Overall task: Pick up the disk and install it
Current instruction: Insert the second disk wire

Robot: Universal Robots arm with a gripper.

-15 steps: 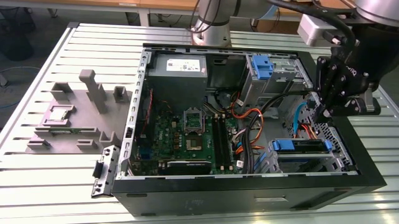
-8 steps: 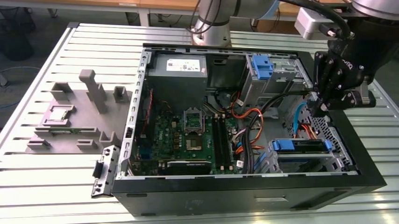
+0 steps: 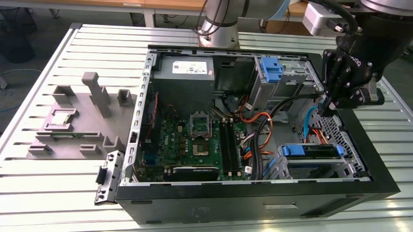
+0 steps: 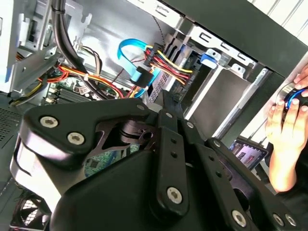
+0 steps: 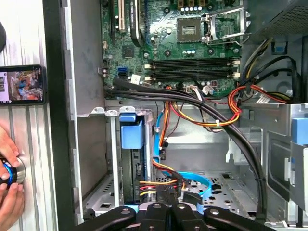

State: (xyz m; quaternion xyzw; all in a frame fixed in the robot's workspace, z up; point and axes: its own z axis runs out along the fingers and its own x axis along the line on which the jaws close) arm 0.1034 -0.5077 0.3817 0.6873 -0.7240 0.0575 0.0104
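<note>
Case wall: the black computer case (image 3: 258,199) lay open on the slatted table (image 3: 58,193), its near wall toward me.
Disk: the disk (image 3: 311,151) stood on edge in the drive cage just inside that wall, at the exterior view's right. The first wrist view showed its blue carrier tab (image 5: 131,134) uppermost. I could not tell whether it was fully home.
Claw: the gripper (image 3: 326,110) hung over the case beyond the cage, clear of the disk. In the first wrist view its fingers (image 5: 161,211) were drawn narrow, with nothing between them.
Cables: a blue ribbon cable (image 5: 192,180) and a red-and-yellow power bundle (image 5: 159,182) lay directly under the claw.
Doing it well: I judged the loose wiring the main hazard. The claw should stay above the bundle, line up square with the blue tab, and meet only the carrier. A snagged lead could drag on the connectors.
Board: the green motherboard (image 3: 193,140) lay further in, well apart from the claw.
Far bay: a second blue-fronted piece (image 3: 271,67) sat in the cage at the far wall.
Bystander: a person's hand (image 5: 9,192) rested on a knob outside the case, near a phone (image 5: 21,84).
</note>
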